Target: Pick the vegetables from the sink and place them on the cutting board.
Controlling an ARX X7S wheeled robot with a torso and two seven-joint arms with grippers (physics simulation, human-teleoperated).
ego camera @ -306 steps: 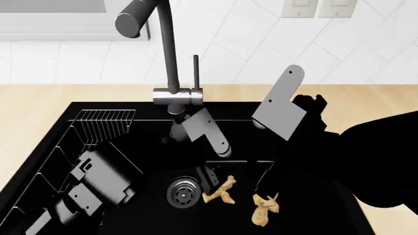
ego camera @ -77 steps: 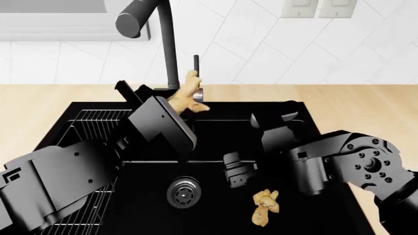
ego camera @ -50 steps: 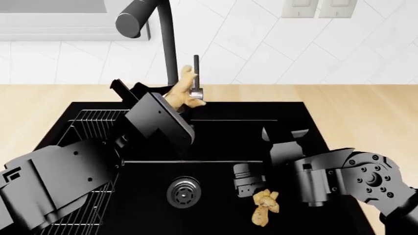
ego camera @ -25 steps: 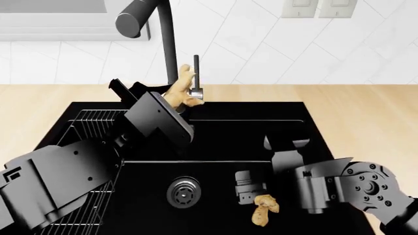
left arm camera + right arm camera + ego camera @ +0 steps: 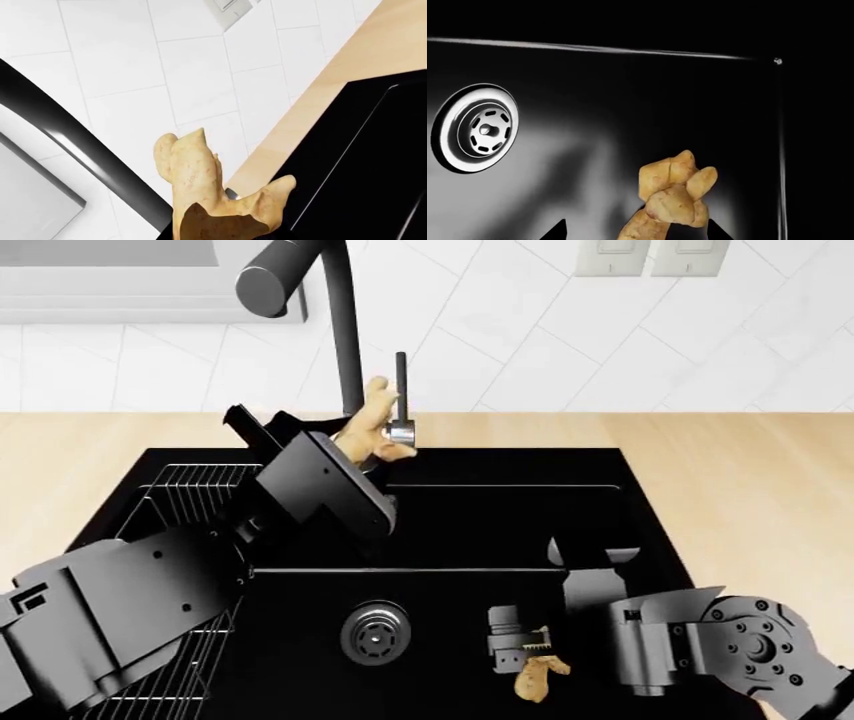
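My left gripper [image 5: 340, 445] is shut on one tan ginger-like root [image 5: 375, 428] and holds it raised at the sink's back edge, right against the dark faucet [image 5: 344, 350]. The left wrist view shows that root [image 5: 207, 195] close up, with the faucet [image 5: 80, 150] behind it. The second root [image 5: 537, 676] lies on the floor of the black sink [image 5: 454, 520], right of the drain [image 5: 374, 635]. My right gripper [image 5: 521, 650] is open and low over it. In the right wrist view its fingertips [image 5: 555, 231] stand either side of the root [image 5: 670, 197]. The cutting board is out of view.
A wire rack [image 5: 200, 500] sits in the sink's left part, partly under my left arm. Light wooden countertop [image 5: 747, 470] surrounds the basin, and a white tiled wall [image 5: 534, 330] stands behind it. The drain also shows in the right wrist view [image 5: 477, 127].
My right gripper has come down and forward in the sink until it straddles the second root. My left gripper has kept its root raised by the faucet, shifting only slightly.
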